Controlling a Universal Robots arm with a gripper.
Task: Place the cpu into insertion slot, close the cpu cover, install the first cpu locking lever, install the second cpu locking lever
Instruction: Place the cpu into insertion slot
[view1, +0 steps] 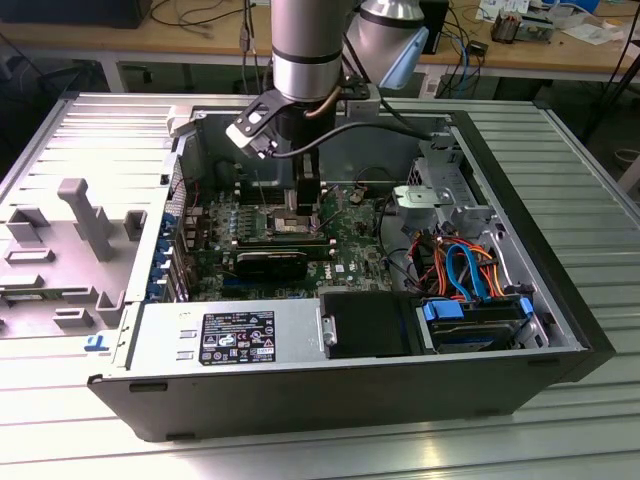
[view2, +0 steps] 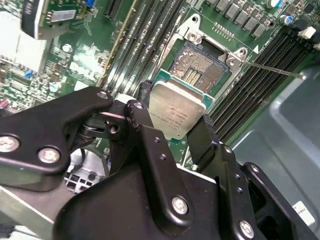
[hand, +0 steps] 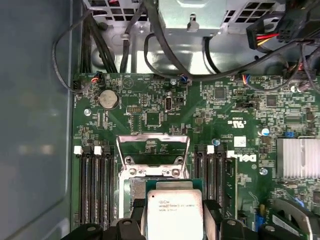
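My gripper (view1: 307, 208) reaches down into the open computer case over the green board (view1: 345, 240). It is shut on the cpu (hand: 173, 210), a silver-topped square chip pinched at two opposite edges by the black fingers (hand: 137, 216). In the second wrist view the cpu (view2: 179, 109) hangs tilted over one side of the insertion slot (view2: 197, 67), whose dark pin field is still largely exposed. Whether the chip touches the slot I cannot tell. The cpu cover (hand: 152, 145) stands swung open at the slot's far side. A thin locking lever (view2: 272, 69) sticks out beside the slot.
Black memory slots (hand: 95, 185) flank the socket on both sides. A finned heatsink (hand: 297, 157) sits on the board. Cable bundles (hand: 165, 45) hang near the metal drive cage (view1: 440, 195). The power supply (view1: 230, 335) and case walls (view1: 120, 200) hem the board in.
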